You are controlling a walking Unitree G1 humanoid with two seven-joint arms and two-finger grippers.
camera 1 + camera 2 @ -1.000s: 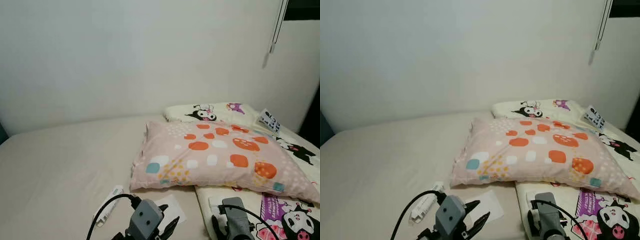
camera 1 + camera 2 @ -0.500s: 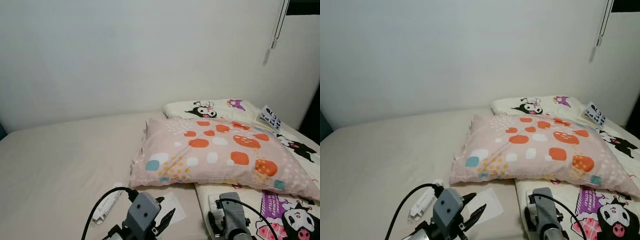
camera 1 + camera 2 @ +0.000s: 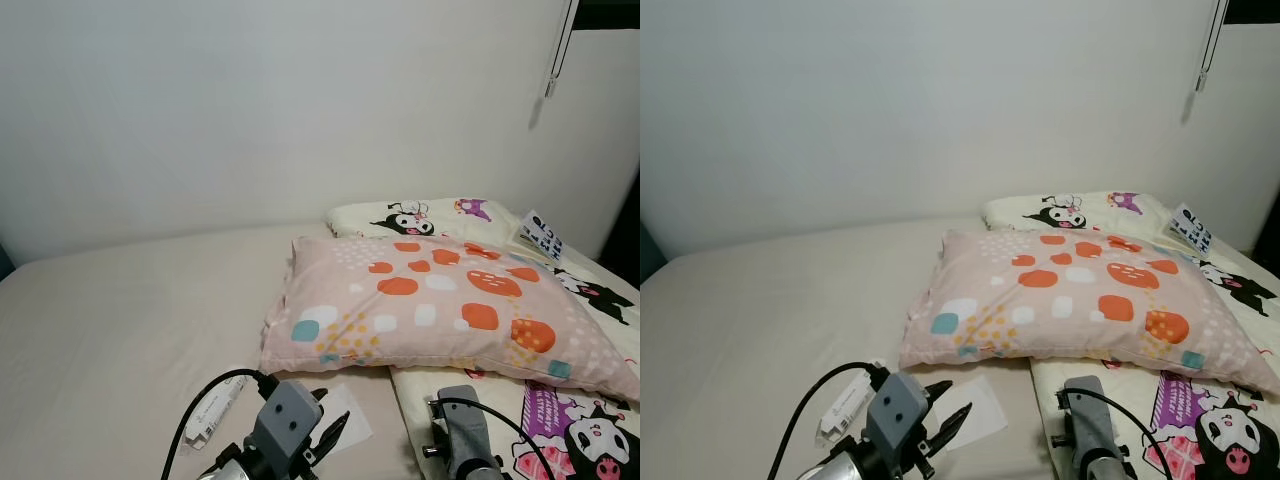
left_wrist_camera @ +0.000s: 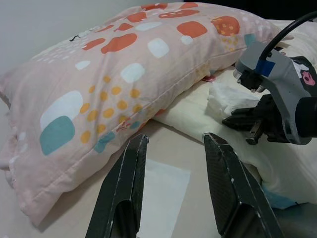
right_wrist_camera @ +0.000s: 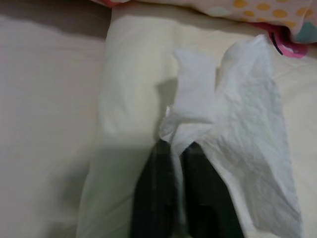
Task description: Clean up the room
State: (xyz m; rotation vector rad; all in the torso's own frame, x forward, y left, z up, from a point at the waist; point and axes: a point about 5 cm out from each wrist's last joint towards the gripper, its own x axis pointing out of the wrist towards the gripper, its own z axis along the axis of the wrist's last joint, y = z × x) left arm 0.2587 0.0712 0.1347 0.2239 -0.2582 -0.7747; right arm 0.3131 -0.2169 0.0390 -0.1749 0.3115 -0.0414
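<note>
the right gripper (image 5: 177, 148) has sunk lower at the near right, its fingers pinched on a crumpled white tissue (image 5: 237, 129) lying on the cream quilt (image 5: 129, 89) just near the spotted pillow (image 3: 430, 310). so the pickup looks made. the left gripper (image 4: 173, 163) hovers spread over a flat paper sheet (image 4: 161, 191). the pillow is soft and plump, the tissue thin and creased.

Spotted pillow (image 3: 435, 310) (pink), cartoon-print blanket (image 3: 590, 420), wall (image 3: 250, 110)

pink orange-spotted pillow (image 3: 440, 310), white tissue (image 5: 237, 129)
</note>
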